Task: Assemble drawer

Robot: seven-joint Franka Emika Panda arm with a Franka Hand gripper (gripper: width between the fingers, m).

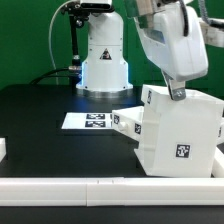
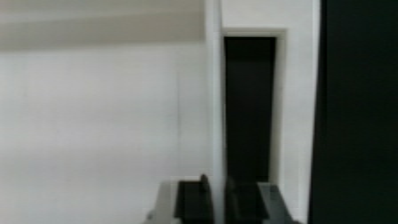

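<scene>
Drawer housing [image 1: 180, 138] leans tilted directly beneath the fingers [image 1: 178, 93]. They pinch its upper wall, a small tray [image 1: 128, 122] just beside it.

The housing [image 1: 180, 135] hides the 3 o'clock end of the tray [image 1: 126, 122]; gripper [image 1: 178, 93] opening too small to tell; wrist view blurred.

Black table [image 1: 40, 140] (green backdrop [image 1: 25, 40])

blank white wall of the drawer housing [image 2: 98, 110] fills the wrist view, the gripper [image 2: 222, 200] closed on its thin upright edge beside a narrow dark opening [image 2: 251, 110].
</scene>
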